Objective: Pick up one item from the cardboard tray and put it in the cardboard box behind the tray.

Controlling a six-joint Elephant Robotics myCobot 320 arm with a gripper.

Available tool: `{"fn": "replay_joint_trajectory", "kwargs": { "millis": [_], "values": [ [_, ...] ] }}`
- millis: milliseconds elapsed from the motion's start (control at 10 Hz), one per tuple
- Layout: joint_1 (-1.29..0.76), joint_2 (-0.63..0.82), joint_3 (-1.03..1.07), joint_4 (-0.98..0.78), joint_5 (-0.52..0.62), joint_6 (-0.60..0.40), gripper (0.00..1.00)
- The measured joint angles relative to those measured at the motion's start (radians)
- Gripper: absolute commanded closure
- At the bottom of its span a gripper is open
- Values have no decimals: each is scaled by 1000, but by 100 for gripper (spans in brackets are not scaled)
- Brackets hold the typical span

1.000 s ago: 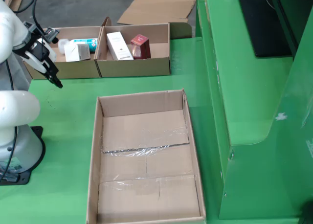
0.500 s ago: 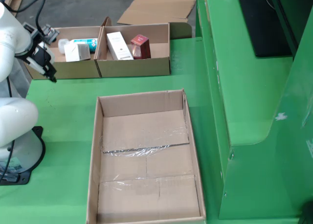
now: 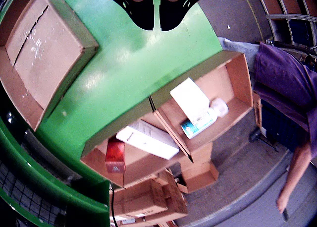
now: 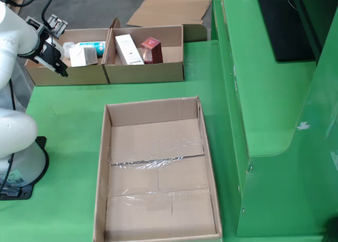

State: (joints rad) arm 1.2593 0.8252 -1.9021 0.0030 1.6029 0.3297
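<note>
While the gripper (image 4: 57,67) hangs at the far left by the left tray (image 4: 66,73), whether its jaws stand apart I cannot tell. It should clear that near wall, then descend on the white carton (image 4: 83,55). Right tray (image 4: 145,72) holds a white box (image 4: 128,49) and red box (image 4: 151,49). Big box (image 4: 158,170) lies near, bare. Nothing blocks.

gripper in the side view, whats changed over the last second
In the view from the side the gripper has risen and swung back toward the two small boxes, from low over the green table to just in front of the left small box. It has taken hold of nothing. The white carton, red box, the left box's items and the large empty tray have not moved.
</note>
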Motion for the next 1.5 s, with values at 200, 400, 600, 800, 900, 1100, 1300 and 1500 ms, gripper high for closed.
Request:
{"fn": "replay_joint_trajectory", "kwargs": {
  "millis": [200, 400, 600, 800, 900, 1100, 1300, 1500],
  "values": [
    [-98, -83, 77, 95, 80, -97, 100],
    [-193, -170, 109, 141, 135, -192, 100],
    [-278, -218, 121, 157, 157, -276, 100],
    [-374, -275, 121, 199, 209, -371, 100],
    [-428, -308, 121, 215, 235, -426, 100],
    [-525, -342, 127, 219, 255, -523, 100],
    [-620, -360, 134, 222, 268, -597, 100],
    [-704, -385, 150, 221, 291, -638, 100]
  ]
}}
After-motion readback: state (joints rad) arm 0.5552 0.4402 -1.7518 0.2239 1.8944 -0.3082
